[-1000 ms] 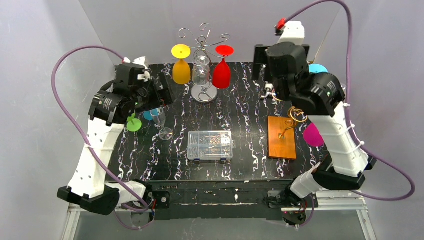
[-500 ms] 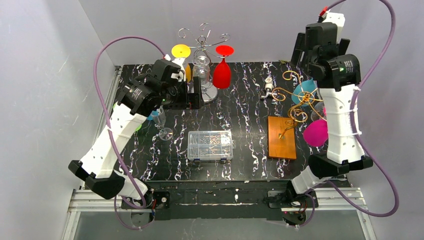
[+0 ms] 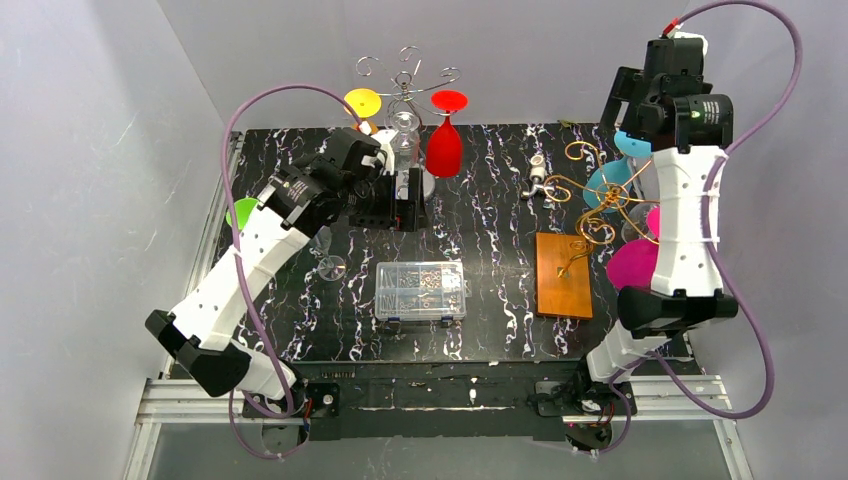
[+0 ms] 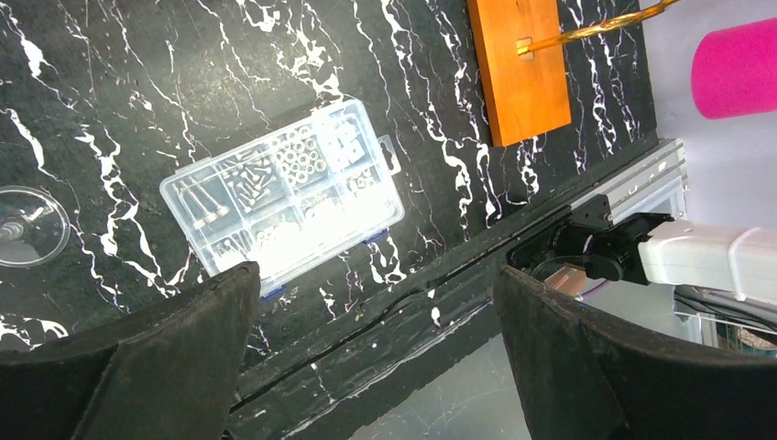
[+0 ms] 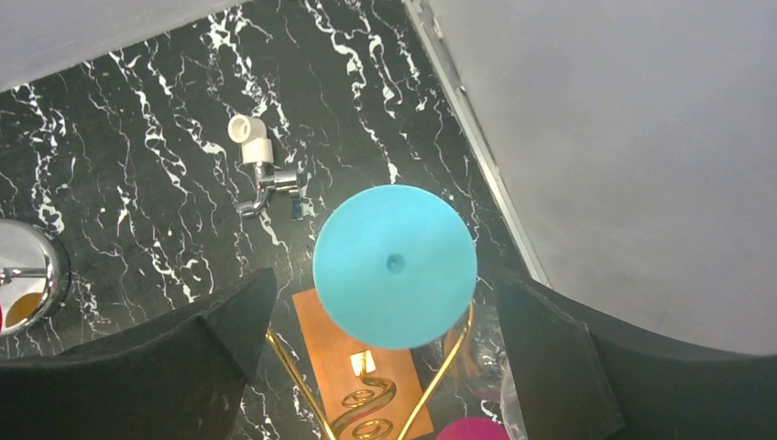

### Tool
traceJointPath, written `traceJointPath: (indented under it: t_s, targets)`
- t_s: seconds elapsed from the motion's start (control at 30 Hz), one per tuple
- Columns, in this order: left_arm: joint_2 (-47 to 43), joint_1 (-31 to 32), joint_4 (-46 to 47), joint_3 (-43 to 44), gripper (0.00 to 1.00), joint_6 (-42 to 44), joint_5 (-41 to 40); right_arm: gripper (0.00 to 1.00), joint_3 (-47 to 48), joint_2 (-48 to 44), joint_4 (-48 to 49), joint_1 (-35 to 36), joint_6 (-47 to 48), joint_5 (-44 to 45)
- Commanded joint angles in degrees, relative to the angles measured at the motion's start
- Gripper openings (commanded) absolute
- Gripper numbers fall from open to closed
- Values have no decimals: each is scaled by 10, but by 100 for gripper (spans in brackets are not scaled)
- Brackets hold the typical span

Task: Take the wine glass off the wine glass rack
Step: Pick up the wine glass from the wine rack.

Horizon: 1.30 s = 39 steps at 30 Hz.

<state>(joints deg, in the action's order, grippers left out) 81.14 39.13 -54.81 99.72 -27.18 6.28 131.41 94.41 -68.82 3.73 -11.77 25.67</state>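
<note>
1. Black marbled worktop (image 3: 500, 300) is carrying a silver rack (image 3: 405, 70) at upper centre and a gold rack (image 3: 585, 190) at right.
2. Since a second ago, the left arm is swinging in from the left edge. Its left tool (image 3: 400, 205), spread wide and empty, is now sitting just below the red glass (image 3: 444, 148) and the yellow glass (image 3: 362, 102).
3. Meanwhile the right arm is moving down and across toward the upper right, and the right tool (image 5: 385, 280), likewise spread and empty, is hovering over the teal glass (image 5: 394, 266) on the gold rack.
4. No glass is being gripped yet, so this looks like the approach; which glass is meant is unclear.
</note>
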Motion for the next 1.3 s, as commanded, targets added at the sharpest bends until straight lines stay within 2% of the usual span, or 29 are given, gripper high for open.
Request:
traceJointPath:
  t_s: [0.0,0.7,1.0,1.27]
  targets:
    - [-25,1,15,-19,98,18,23,98,8,18,22,-20,4,-47]
    - [-21,1,33,-43,98,26,41,98,-58,16,14,-32,-18,-32]
    - [-23,1,33,-50,98,21,41,97,-43,9,19,-32,-25,-28]
    - [-21,1,35,-52,98,15,39,84,-25,13,17,-32,-23,-30]
